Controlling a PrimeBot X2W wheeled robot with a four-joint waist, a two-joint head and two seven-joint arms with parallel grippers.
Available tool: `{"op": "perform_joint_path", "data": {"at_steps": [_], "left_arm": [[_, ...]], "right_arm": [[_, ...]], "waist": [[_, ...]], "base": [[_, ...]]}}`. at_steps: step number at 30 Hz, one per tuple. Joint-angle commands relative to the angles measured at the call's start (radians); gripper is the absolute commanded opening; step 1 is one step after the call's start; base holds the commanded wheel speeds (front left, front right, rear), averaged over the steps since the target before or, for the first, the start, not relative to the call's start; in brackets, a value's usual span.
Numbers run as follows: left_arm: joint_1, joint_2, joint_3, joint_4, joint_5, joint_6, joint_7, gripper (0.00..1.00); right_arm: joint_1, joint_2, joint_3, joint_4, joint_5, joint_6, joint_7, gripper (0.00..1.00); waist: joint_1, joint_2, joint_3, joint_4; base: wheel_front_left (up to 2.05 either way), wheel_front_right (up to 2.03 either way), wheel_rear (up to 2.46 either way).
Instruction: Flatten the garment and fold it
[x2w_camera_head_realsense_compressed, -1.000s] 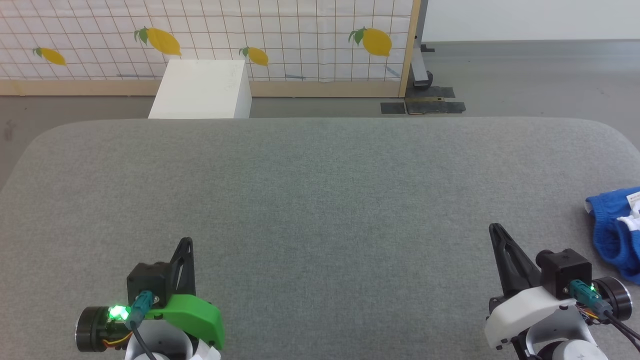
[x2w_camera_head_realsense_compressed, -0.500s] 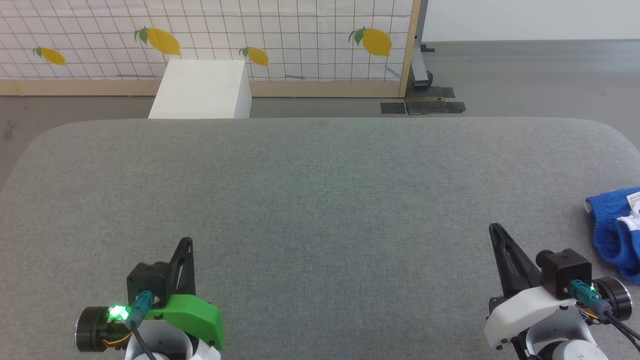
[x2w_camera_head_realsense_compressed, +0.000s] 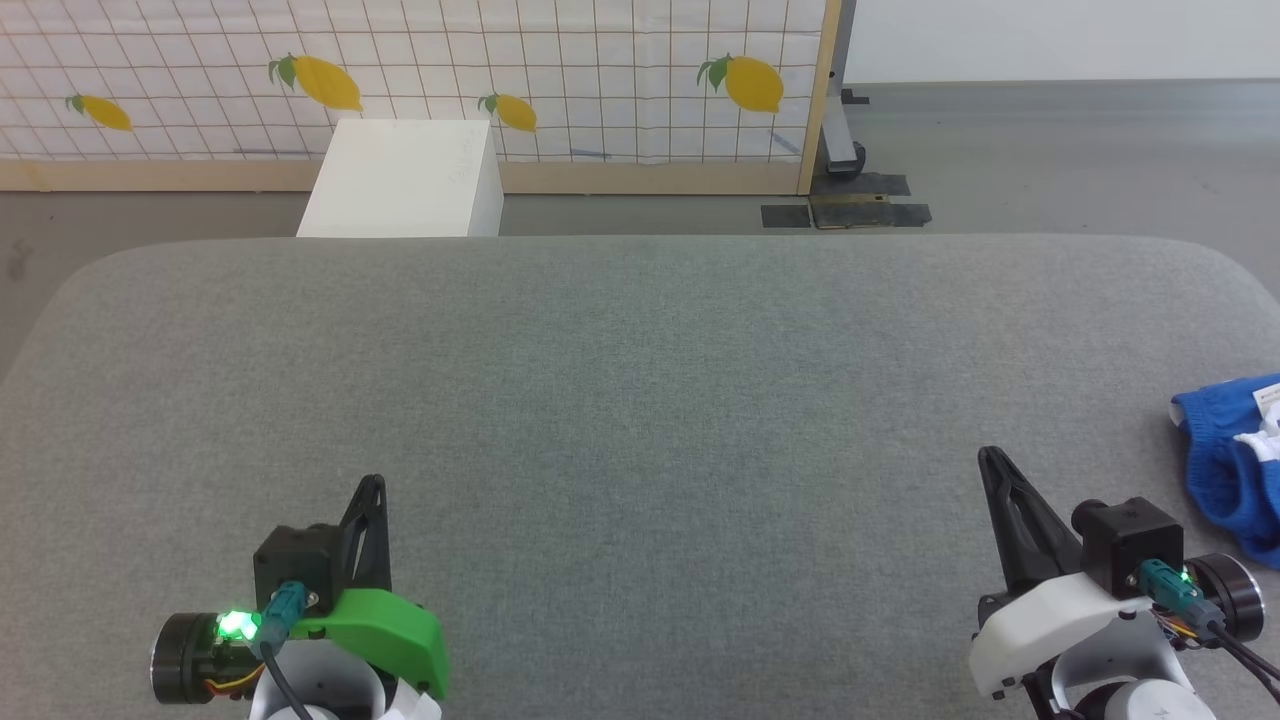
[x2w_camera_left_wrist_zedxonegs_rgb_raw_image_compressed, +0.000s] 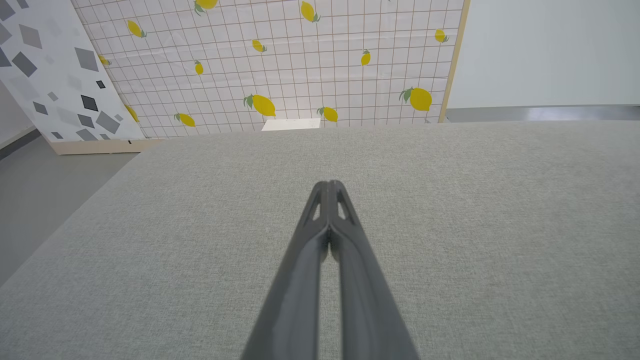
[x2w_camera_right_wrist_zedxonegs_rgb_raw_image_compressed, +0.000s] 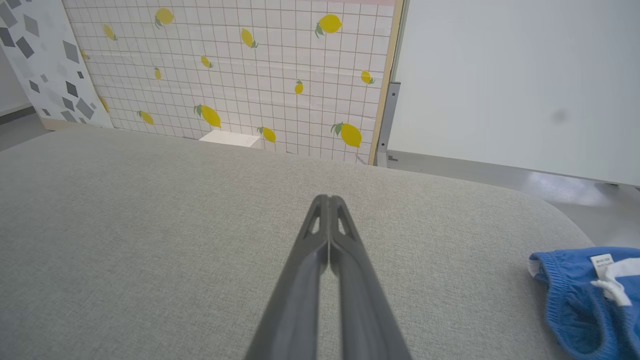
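Observation:
The garment (x2w_camera_head_realsense_compressed: 1225, 460), bright blue shorts with white trim and a small white label, lies crumpled at the far right edge of the grey table (x2w_camera_head_realsense_compressed: 640, 380), partly cut off by the head view. In the right wrist view the garment (x2w_camera_right_wrist_zedxonegs_rgb_raw_image_compressed: 585, 300) sits to the lower right, apart from the fingers. My right gripper (x2w_camera_head_realsense_compressed: 990, 458) rests shut at the lower right, left of the garment and not touching it, its jaws pressed together (x2w_camera_right_wrist_zedxonegs_rgb_raw_image_compressed: 328, 200). At the lower left my left gripper (x2w_camera_head_realsense_compressed: 373, 483) is shut and empty, fingertips closed (x2w_camera_left_wrist_zedxonegs_rgb_raw_image_compressed: 328, 185) over bare cloth.
A white box (x2w_camera_head_realsense_compressed: 405, 180) stands on the floor beyond the table's far edge. Behind it runs a lemon-patterned screen (x2w_camera_head_realsense_compressed: 420, 70) with a wooden frame. Dark tape patches (x2w_camera_head_realsense_compressed: 845, 212) mark the floor by a wheeled stand. The table's corners are rounded.

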Motion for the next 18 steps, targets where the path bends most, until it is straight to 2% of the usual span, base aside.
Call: {"op": "perform_joint_path", "data": {"at_steps": [1, 18], "left_arm": [[-0.018, -0.005, 0.001, -0.003, 0.013, 0.007, 0.001, 0.00], [-0.018, -0.005, 0.001, -0.003, 0.013, 0.007, 0.001, 0.00]], "right_arm": [[-0.018, 0.002, 0.002, -0.006, -0.008, -0.002, 0.000, 0.00], [-0.018, 0.002, 0.002, -0.006, -0.008, -0.002, 0.000, 0.00]], "waist": [[0.0000, -0.0001, 0.000, 0.000], [0.0000, -0.0001, 0.000, 0.000]], "base": [[0.00, 0.00, 0.00], [0.00, 0.00, 0.00]]}}
